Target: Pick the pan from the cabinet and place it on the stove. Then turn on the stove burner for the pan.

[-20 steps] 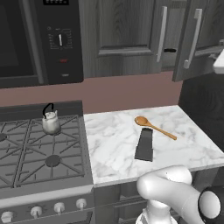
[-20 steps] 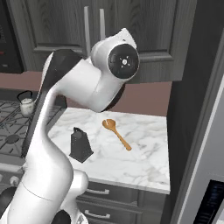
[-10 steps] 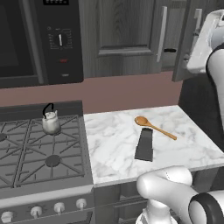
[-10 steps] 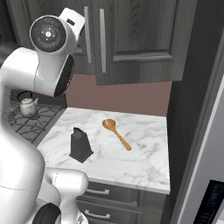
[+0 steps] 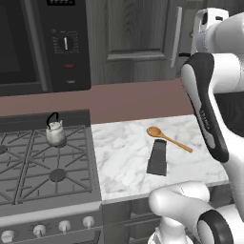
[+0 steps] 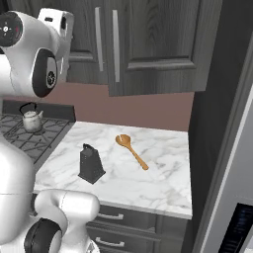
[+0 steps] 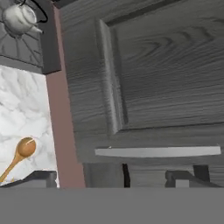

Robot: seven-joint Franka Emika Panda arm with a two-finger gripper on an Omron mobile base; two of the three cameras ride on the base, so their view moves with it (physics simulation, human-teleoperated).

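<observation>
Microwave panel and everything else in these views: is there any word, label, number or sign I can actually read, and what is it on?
No text can be read anywhere.
Black microwave: pale marks and a small red one on its control panel, too small and blurred to read.
Dark panel at the lower right of the right base view: faint bluish marks, unreadable.
Dark grey wood-grain cabinet, small silver kettle, grey gas stove: no lettering visible.

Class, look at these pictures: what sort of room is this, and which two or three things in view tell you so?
A home kitchen, rendered. A gas stove with black grates carries a small silver kettle, a black microwave hangs above it, and a marble counter under dark grey cabinet doors holds a wooden spoon.
</observation>
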